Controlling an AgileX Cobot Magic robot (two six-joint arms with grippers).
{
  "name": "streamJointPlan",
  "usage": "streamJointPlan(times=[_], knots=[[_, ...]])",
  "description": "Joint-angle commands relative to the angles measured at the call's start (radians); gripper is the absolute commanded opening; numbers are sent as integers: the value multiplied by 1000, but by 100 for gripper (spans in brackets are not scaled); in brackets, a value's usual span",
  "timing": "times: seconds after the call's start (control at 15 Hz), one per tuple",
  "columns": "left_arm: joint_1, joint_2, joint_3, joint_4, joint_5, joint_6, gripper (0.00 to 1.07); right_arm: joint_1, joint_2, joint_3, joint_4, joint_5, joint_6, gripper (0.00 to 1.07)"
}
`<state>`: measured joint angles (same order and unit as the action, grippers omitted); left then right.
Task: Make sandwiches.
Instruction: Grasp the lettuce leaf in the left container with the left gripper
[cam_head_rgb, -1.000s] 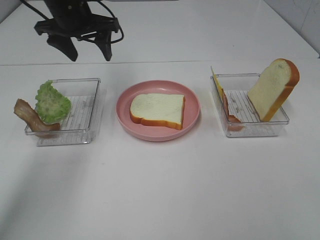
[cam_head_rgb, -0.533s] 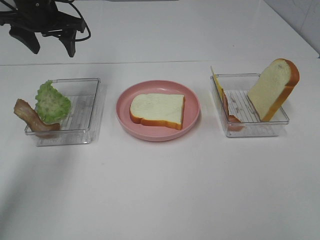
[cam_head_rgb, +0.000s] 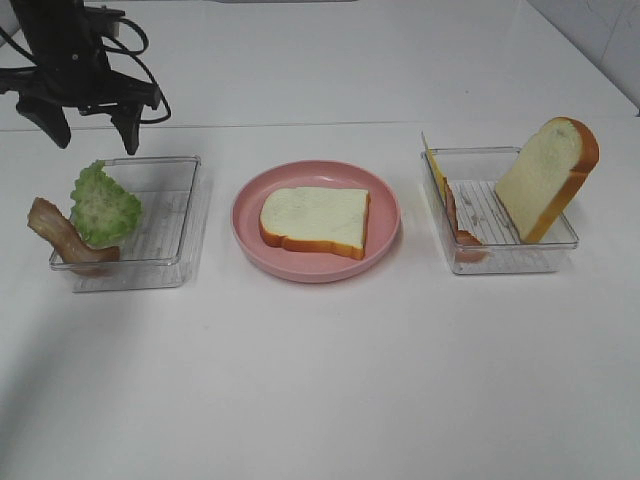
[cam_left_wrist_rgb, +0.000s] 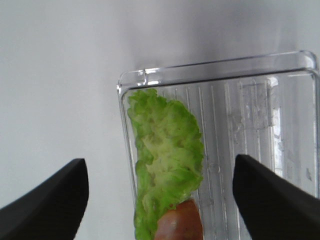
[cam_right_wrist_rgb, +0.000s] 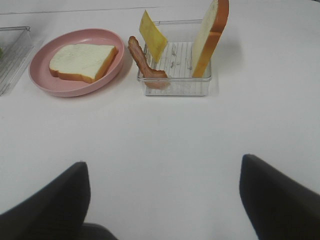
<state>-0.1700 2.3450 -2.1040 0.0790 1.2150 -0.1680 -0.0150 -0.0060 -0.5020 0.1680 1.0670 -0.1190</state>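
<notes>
Above the left tray (cam_head_rgb: 168, 228), your left gripper (cam_head_rgb: 92, 130) hangs with fingers spread over the lettuce (cam_head_rgb: 103, 205); your right gripper (cam_right_wrist_rgb: 162, 162) shows fingers wide, empty; one bread slice (cam_head_rgb: 315, 220) lies on the pink plate (cam_head_rgb: 246, 215).

The high camera looks down from the front over the whole tabletop (cam_head_rgb: 320, 380). The left wrist camera points straight down, close above the lettuce (cam_left_wrist_rgb: 165, 165) in the left tray (cam_left_wrist_rgb: 215, 65). The right wrist camera looks slantwise from farther back at the pink plate (cam_right_wrist_rgb: 75, 90) and the right tray (cam_right_wrist_rgb: 175, 89). The high view takes in both areas.
</notes>
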Motion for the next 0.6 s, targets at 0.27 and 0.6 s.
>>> streamJointPlan(times=[0.27, 0.6], knots=[[0, 65, 2, 18, 75, 2, 76, -3, -13, 2, 3, -9, -5, 77], [0, 74, 2, 19, 75, 2, 65, -3, -13, 2, 3, -9, -5, 77]])
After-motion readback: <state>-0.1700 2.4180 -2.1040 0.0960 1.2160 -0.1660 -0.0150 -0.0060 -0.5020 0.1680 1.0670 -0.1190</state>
